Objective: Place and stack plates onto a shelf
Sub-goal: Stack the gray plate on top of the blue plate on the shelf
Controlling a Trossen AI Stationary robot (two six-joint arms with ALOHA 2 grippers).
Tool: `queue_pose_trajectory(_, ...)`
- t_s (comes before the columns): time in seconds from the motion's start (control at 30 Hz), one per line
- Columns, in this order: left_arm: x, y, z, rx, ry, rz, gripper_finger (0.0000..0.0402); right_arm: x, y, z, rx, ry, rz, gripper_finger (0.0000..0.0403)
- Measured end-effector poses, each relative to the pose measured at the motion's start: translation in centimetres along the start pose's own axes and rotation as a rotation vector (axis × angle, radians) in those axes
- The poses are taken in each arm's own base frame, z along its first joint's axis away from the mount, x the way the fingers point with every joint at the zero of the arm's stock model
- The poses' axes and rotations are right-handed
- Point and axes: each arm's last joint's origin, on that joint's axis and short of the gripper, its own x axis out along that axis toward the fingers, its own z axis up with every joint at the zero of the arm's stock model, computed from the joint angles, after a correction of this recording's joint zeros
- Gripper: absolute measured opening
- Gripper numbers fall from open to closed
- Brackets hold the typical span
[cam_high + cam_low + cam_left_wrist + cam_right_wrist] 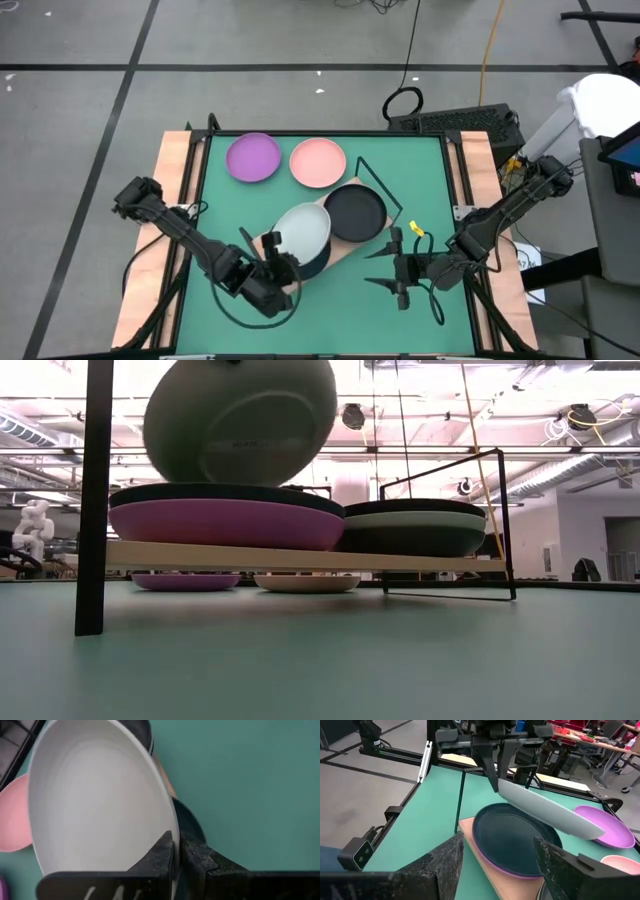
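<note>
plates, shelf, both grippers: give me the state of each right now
pale mint plate: tilted, held by its rim above the teal plate
left gripper: shut on the pale mint plate
dark teal plate: flat on a purple plate, on the shelf
black plate: on the shelf
right gripper: open, empty

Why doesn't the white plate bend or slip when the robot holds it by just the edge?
The white plate probably is stiff: pinched only at its rim by the left gripper, it hangs tilted over the dark teal plate without sagging. It seems light, since that thin grip carries it. Its matte surface likely helps against slipping, though an edge hold could still let it swing.
</note>
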Motion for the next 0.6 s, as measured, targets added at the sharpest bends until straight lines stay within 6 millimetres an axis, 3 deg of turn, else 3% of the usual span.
queue_pose_trajectory(0.6, 1.2, -0.6, -0.6, 0.013, 0.086, -0.037, 0.0035, 0.0, 0.0, 0.0, 0.0, 0.0, 0.0, 0.0219)
